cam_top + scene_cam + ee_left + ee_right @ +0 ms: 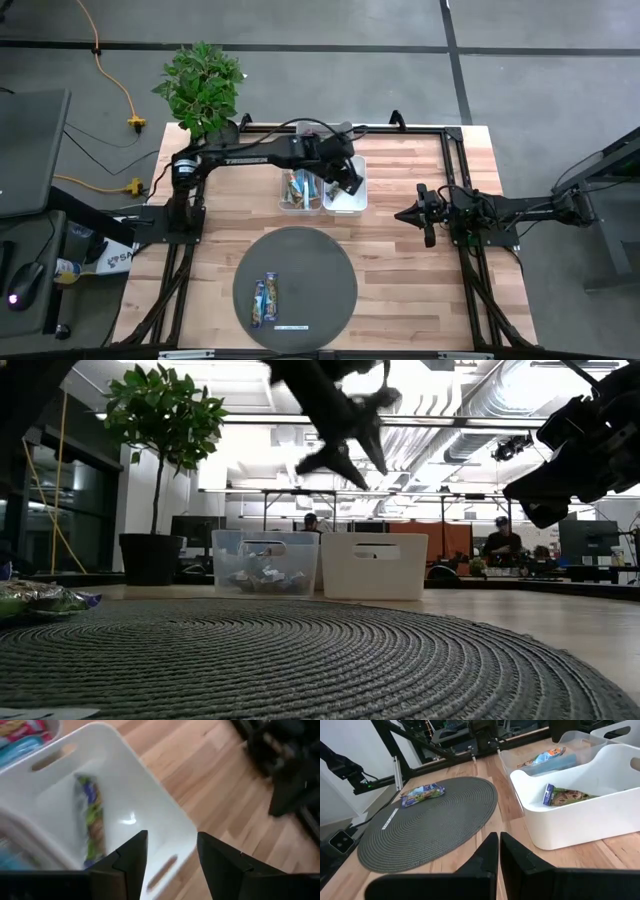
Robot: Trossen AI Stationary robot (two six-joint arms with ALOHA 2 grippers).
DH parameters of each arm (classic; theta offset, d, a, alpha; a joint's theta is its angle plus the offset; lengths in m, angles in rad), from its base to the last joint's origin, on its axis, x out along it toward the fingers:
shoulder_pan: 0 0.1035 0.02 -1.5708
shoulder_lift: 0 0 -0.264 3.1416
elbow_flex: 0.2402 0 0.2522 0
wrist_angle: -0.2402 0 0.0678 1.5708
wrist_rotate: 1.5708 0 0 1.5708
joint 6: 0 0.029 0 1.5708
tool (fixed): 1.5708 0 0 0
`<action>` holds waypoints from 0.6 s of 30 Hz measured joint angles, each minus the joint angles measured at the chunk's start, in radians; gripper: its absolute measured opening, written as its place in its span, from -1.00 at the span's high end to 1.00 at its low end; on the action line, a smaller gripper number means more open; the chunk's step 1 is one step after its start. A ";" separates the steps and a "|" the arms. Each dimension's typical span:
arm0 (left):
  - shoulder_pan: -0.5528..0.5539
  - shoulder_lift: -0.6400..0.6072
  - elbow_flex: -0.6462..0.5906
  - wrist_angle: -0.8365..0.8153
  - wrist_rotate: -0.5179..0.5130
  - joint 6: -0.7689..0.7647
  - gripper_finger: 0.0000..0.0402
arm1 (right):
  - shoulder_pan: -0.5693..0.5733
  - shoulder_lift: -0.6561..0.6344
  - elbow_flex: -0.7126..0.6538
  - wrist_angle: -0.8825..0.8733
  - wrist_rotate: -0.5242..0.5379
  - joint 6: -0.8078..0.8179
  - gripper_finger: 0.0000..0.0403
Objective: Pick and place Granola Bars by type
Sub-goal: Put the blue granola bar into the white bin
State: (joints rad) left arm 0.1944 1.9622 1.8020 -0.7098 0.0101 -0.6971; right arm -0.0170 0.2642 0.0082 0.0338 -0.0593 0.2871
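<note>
White bin (580,820) – one green bar (565,796), clear bin (297,190) – several bars, left hand (170,855) wide above, right hand (498,851) narrow

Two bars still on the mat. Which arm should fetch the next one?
Probably left: its open gripper is empty above the white bin, behind and to the right of the bars. The right gripper waits shut at the table's right side.

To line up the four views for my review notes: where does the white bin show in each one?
High view: white bin, right of the clear bin, under the left gripper.
Low view: white bin, centre, right of the clear bin.
Left wrist view: it fills the upper left, with a green bar inside.
Right wrist view: at right, same bar inside.
Shared landmark: the round grey mat, except in the left wrist view.
</note>
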 joint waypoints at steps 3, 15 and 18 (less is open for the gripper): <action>-0.027 -0.049 0.015 -0.048 -0.055 0.016 0.16 | 0.000 0.004 0.000 0.001 0.000 0.000 1.00; -0.158 -0.253 0.017 -0.300 -0.196 0.037 0.16 | 0.000 0.011 0.000 0.005 -0.001 0.000 1.00; -0.204 -0.290 0.017 -0.394 -0.249 0.011 0.16 | 0.000 0.011 0.000 0.006 -0.001 0.000 1.00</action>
State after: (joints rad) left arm -0.0098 1.6721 1.8186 -1.1040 -0.2393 -0.6862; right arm -0.0170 0.2749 0.0082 0.0401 -0.0605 0.2871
